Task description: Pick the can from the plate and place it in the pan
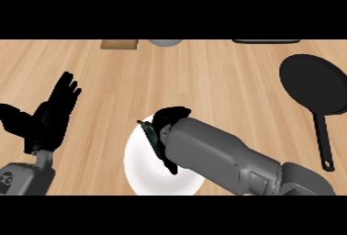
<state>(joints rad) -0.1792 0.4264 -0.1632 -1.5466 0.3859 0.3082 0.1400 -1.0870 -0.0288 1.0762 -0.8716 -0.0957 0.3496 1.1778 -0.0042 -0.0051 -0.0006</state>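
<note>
A white plate (146,172) lies on the wooden counter at the lower middle. My right forearm reaches over it from the lower right, and my right hand (169,118) points down over the plate's far edge. The wrist and forearm cover the right part of the plate, and the dark green can shows at my right hand. A black pan (313,82) sits at the right, apart from the hand, with its long handle (324,140) pointing toward me. My left hand (51,114) rests open at the left edge, fingers up, holding nothing.
Along the counter's far edge are a brown block (119,44), a grey rounded object (166,42) and a dark flat object (265,41). Bare wood (224,82) stretches between the plate and the pan.
</note>
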